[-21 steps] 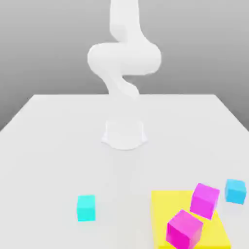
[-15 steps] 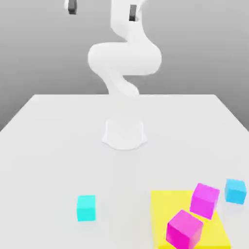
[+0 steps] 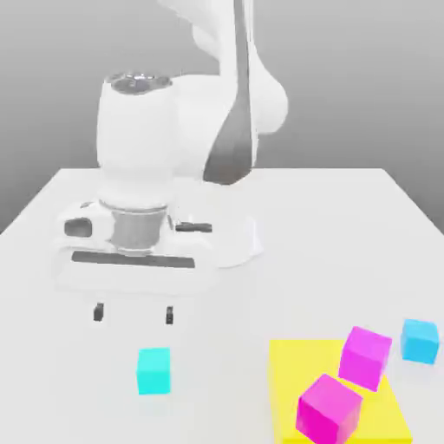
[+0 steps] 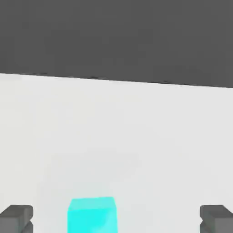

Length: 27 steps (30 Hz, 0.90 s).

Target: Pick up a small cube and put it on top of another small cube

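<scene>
The small turquoise cube [image 3: 153, 370] rests on the white table near the front, toward the exterior view's left. My gripper [image 3: 133, 314] hangs open just above and slightly behind it, its two dark fingertips [image 3: 99, 312] spread wide with nothing between them. In the hand view the same small cube [image 4: 91, 215] lies between the fingertips [image 4: 16, 217]. The other small cube [image 3: 420, 340], sky-blue, stands on the table at the exterior view's right, beside the yellow pad.
A flat yellow pad [image 3: 293, 356] lies at the front right and carries two larger magenta cubes [image 3: 365, 355] [image 3: 328, 409]. The arm's white base and links [image 3: 227, 130] rise behind the gripper at the table's middle.
The arm has swung down from the top of the view. The hand now hovers low over the turquoise cube. No cube has moved.
</scene>
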### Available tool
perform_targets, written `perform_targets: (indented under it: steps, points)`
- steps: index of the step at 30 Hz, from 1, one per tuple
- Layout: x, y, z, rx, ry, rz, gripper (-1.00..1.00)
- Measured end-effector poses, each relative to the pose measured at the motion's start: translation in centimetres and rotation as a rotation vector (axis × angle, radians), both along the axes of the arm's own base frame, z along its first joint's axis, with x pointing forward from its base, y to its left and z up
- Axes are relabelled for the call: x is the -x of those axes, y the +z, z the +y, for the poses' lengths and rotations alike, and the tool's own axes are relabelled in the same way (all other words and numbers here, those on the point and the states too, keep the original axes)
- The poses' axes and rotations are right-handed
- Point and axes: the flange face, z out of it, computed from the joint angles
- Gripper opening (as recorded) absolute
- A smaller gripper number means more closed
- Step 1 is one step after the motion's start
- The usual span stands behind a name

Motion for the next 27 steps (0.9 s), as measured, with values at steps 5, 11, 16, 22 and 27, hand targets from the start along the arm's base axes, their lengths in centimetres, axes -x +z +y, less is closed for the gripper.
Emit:
perform_targets:
  steps: [5, 11, 16, 22, 27]
  points:
    - [1.0, -5.6, 0.2, -0.033, 0.008, 0.029, 0.00]
    - [1.2, -8.5, 0.2, -0.031, 0.010, 0.033, -1.00]
    - [1.1, -8.0, 0.2, -0.033, 0.009, 0.032, -1.00]
    - [1.0, -2.7, 0.4, -0.031, 0.008, 0.034, -1.00]
    - [-5.2, 1.2, 6.1, -0.024, -0.021, 0.034, -1.00]
